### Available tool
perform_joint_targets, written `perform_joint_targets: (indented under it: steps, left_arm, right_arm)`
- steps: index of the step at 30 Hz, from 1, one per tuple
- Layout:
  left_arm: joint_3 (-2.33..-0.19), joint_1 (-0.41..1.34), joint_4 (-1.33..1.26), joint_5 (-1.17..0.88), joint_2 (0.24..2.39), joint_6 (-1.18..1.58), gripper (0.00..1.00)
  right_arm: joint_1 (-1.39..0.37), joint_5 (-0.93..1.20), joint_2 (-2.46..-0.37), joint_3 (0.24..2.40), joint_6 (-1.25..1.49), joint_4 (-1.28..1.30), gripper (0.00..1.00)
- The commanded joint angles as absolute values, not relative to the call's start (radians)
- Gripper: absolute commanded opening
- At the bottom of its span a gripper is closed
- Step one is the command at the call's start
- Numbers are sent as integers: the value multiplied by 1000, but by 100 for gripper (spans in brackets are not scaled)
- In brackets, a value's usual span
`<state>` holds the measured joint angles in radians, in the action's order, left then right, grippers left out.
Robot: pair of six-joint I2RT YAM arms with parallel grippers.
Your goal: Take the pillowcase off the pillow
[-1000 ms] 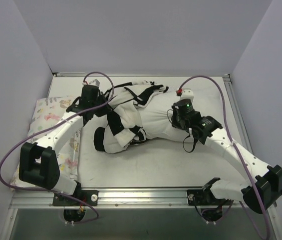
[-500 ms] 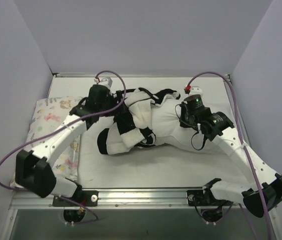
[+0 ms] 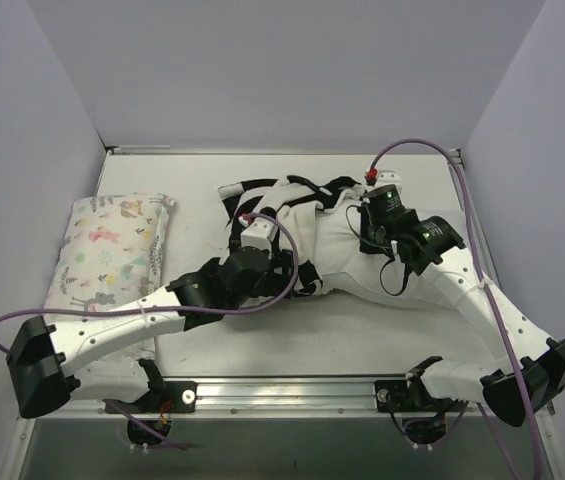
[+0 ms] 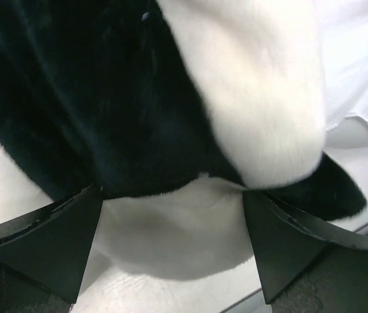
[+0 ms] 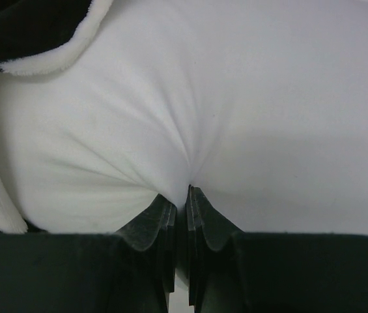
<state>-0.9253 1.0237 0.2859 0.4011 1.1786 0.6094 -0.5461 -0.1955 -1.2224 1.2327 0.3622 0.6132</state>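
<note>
We swing left gripper (image 4: 172,193) back to near side of checkered pillowcase (image 4: 92,98), jaws wide, empty; right gripper (image 5: 179,195) pinches white pillow (image 5: 249,104).

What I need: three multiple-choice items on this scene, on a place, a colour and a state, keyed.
1. The floral pillow lies: A) at the left; B) at the right; C) far middle.
2. The pillowcase is: A) red and blue; B) black and white; C) green and yellow.
3. The right tool is: A) wide open; B) out of view; C) shut on the white pillow.
Key: 1 A, it sits at the top view's left; 2 B, both colours show; 3 C, white fabric is pinched in it.
</note>
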Motion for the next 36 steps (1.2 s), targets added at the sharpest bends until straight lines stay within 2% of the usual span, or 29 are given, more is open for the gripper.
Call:
perform_joint_targets:
  steps: [1,3,5,9,12,16,20,26,32,34,35,36]
  left_arm:
    - [-931,1055,183,540,1270,658,98]
    - [-927,1054,172,619,1298,698,98]
    - [-933,1052,193,691,1328,719,91]
    - [-954,925,401,770,1350,868,0]
    - [-870,835,400,767,1286,893,0]
    - [-758,587,391,713,1183,910,0]
    - [-689,400,328,593,1167,896,0]
    - [-765,293,301,528,1311,879,0]
    - [-844,293,258,460,1390,824,0]
    - [-844,291,187,361,1407,773,1]
    - [-842,291,105,297,1417,721,11]
    - [-844,293,63,184,1449,694,34]
  right_arm:
    - [-571,-255,-1212,1296,364,568,0]
    - [-578,-258,-1210,1295,364,572,0]
    - [-575,-264,-1201,1293,359,577,0]
    - [-558,-267,-1180,1299,347,591,0]
    - [-538,-265,-1167,1302,339,592,0]
    - [-500,-238,-1155,1296,337,594,0]
    - [-463,-193,-1134,1295,344,592,0]
    - [-436,-160,-1100,1289,348,594,0]
    - [-411,-115,-1092,1275,334,598,0]
    - [-413,-72,-1097,1258,324,592,0]
    - [-414,-39,-1109,1250,316,583,0]
    - [-417,-8,-1117,1235,307,569,0]
